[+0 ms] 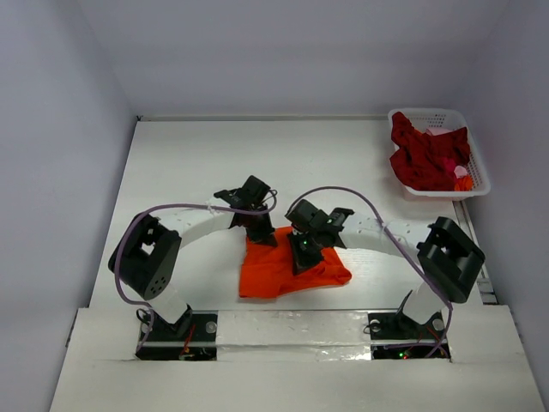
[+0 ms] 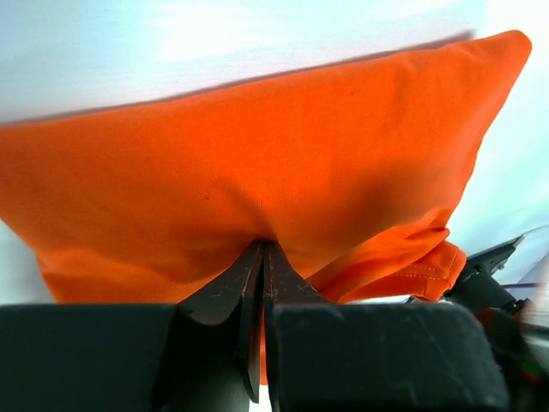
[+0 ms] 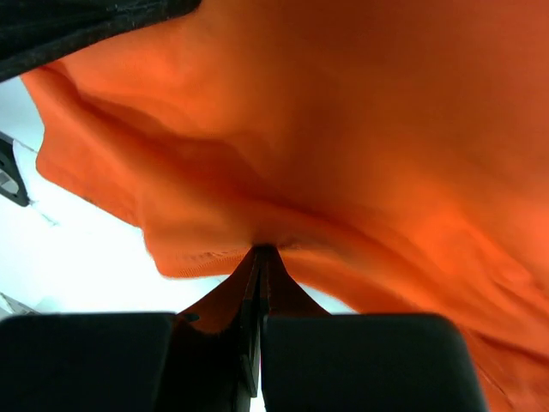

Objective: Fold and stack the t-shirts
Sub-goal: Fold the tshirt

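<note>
A bright orange t-shirt (image 1: 283,268) lies bunched on the white table between my two arms. My left gripper (image 1: 260,233) is shut on its far left edge; in the left wrist view the cloth (image 2: 257,163) spreads out from the closed tips (image 2: 262,244). My right gripper (image 1: 302,256) is shut on the shirt's lower middle, and the orange fabric (image 3: 343,154) drapes over the pinched tips (image 3: 262,251). Dark red t-shirts (image 1: 425,156) lie heaped in a basket at the back right.
The white plastic lattice basket (image 1: 480,176) stands at the table's far right edge, with a small orange and pink scrap (image 1: 461,180) among the red cloth. White walls enclose the table on three sides. The arm bases (image 1: 176,335) sit at the near edge.
</note>
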Action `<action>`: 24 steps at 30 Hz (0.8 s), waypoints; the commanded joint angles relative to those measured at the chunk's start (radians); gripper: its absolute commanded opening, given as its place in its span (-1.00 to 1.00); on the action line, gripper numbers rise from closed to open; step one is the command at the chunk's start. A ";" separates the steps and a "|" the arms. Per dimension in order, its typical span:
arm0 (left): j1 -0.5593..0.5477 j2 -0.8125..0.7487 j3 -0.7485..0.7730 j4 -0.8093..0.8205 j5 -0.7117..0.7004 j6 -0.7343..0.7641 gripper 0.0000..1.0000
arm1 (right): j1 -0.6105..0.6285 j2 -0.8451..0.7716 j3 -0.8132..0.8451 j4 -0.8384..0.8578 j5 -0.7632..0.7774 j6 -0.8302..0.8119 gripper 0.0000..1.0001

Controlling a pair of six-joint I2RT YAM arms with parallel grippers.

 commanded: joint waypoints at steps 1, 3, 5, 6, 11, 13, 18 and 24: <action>-0.005 -0.002 -0.021 0.024 0.014 -0.010 -1.00 | 0.047 0.026 -0.029 0.105 0.010 0.052 -1.00; -0.005 0.000 -0.022 0.025 0.013 -0.008 -1.00 | 0.079 0.031 -0.041 0.113 0.010 0.066 -1.00; -0.005 0.004 -0.019 0.025 0.011 -0.007 -1.00 | 0.099 0.017 -0.061 0.116 0.018 0.079 -1.00; -0.005 0.006 -0.018 0.025 0.010 -0.005 -1.00 | 0.108 0.011 -0.069 0.116 0.023 0.084 -1.00; -0.005 0.026 -0.005 0.032 0.013 -0.004 -1.00 | 0.128 -0.036 -0.144 0.129 0.023 0.125 -1.00; -0.005 0.032 0.001 0.027 0.011 0.002 -1.00 | 0.139 -0.073 -0.175 0.119 0.029 0.142 -1.00; -0.005 0.043 0.021 0.015 0.013 0.012 -1.00 | 0.150 -0.199 -0.144 0.000 0.107 0.150 -1.00; -0.005 0.043 0.031 0.005 0.011 0.015 -1.00 | 0.150 -0.208 0.044 -0.141 0.245 0.112 -1.00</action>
